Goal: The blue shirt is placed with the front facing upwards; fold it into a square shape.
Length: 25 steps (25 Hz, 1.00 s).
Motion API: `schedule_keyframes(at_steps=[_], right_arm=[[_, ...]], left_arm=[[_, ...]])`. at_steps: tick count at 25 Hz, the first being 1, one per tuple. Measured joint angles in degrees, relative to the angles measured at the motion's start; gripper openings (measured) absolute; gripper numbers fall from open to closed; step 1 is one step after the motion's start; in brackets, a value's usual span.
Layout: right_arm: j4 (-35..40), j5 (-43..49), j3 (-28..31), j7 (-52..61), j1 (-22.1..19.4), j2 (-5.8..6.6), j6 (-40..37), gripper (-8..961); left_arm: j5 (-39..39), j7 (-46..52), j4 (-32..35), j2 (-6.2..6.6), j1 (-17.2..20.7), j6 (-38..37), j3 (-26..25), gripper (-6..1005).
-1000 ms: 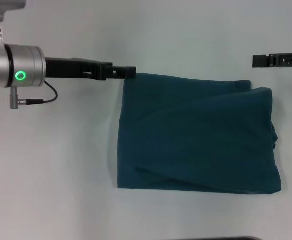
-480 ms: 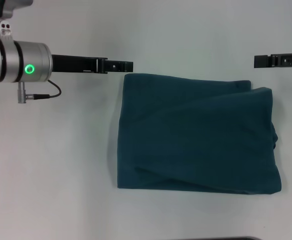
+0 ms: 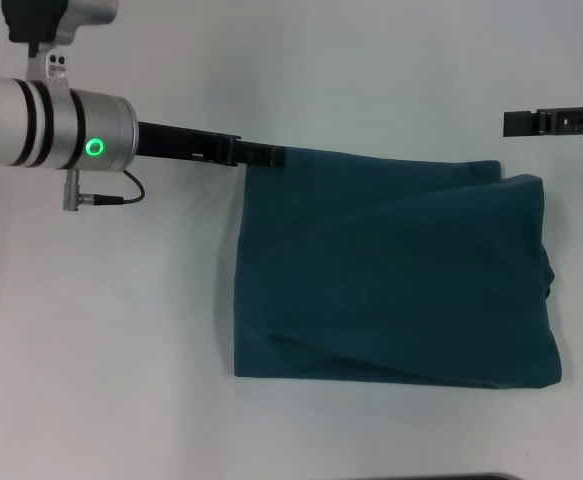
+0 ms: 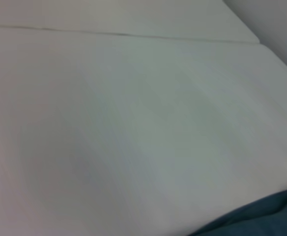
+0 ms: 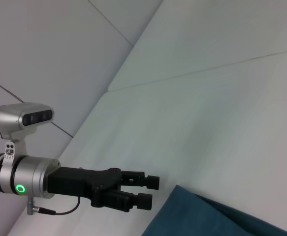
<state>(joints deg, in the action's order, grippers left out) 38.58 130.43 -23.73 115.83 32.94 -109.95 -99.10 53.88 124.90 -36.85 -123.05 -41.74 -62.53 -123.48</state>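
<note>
The blue shirt (image 3: 391, 270) lies folded into a rough rectangle on the white table, plain teal side up, with no lettering showing. My left gripper (image 3: 276, 157) reaches in from the left, its tip at the shirt's far-left corner. The right wrist view shows that gripper (image 5: 150, 191) with its two black fingers wide open and nothing in it, just short of the shirt's corner (image 5: 207, 216). A strip of the shirt (image 4: 261, 221) shows in the left wrist view. My right gripper (image 3: 511, 122) hangs at the far right, clear of the shirt.
The white table (image 3: 121, 330) spreads out around the shirt on every side. A dark edge (image 3: 471, 477) shows at the table's near border. Grey wall panels (image 5: 45, 49) stand behind the table.
The left arm first drew back from the shirt's far-left corner, then moved right and nearer, so its tip now sits at that corner. Shirt and right arm have not moved.
</note>
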Motion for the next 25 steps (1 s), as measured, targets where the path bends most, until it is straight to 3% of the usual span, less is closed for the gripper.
schedule_keyframes(at_steps=[25], right_arm=[[-0.03, 0.0, 0.18, 0.01, -0.51, -0.43, 0.15, 673]], left_arm=[[-0.71, 0.87, 0.67, -0.81, -0.16, 1.63, 5.22, 888]])
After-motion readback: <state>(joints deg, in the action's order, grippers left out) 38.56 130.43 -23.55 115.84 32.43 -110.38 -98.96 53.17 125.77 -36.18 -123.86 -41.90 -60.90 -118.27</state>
